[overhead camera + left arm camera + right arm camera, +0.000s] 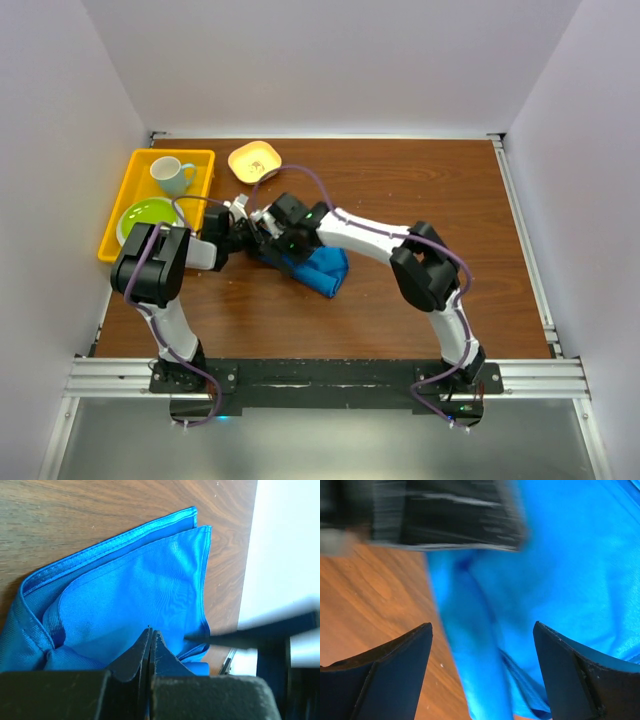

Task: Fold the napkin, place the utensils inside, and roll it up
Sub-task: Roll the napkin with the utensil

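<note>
The bright blue napkin (318, 266) lies bunched and partly rolled on the wooden table, left of centre. In the left wrist view its folded layers and hemmed edges (135, 585) spread out ahead of the fingers. My left gripper (243, 236) (150, 631) is at the napkin's left end, its jaws pressed together on the cloth. My right gripper (272, 238) (482, 630) is open, its fingers astride a rolled ridge of the napkin (475, 645) without touching it. The two grippers are close together. No utensil shows in any view.
A yellow tray (118, 222) at the back left holds a pale cup (172, 175) and a green plate (148, 215). A small yellow bowl (254, 160) stands just behind the grippers. White walls enclose the table on three sides.
</note>
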`<state>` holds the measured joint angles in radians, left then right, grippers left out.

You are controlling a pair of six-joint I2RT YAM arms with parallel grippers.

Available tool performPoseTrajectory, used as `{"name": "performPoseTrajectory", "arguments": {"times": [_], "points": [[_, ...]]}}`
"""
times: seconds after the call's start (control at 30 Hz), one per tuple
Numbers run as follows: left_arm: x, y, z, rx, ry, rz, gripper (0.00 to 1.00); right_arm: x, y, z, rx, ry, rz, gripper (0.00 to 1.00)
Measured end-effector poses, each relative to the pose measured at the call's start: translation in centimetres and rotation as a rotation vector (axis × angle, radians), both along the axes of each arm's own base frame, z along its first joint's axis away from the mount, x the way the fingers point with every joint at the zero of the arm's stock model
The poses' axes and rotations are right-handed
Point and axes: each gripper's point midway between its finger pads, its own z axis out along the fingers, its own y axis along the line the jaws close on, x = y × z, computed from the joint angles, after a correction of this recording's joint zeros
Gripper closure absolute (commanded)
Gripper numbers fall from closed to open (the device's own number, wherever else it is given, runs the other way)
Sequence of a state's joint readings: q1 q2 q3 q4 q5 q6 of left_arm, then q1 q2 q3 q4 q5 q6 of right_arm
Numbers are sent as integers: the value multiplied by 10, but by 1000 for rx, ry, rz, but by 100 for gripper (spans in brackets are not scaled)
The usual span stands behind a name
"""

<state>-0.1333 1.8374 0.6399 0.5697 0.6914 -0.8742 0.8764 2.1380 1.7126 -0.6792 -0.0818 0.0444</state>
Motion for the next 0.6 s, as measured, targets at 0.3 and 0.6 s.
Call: {"name": "performPoseTrajectory", "arguments": {"times": [0.3,0.6], "points": [[0,-1,-3,7,71,-17,100,-16,24,1,-130,-257,90,25],[-1,-2,-3,12,102,-32,100,5,13,-19,-169,-301,26,51]]}}
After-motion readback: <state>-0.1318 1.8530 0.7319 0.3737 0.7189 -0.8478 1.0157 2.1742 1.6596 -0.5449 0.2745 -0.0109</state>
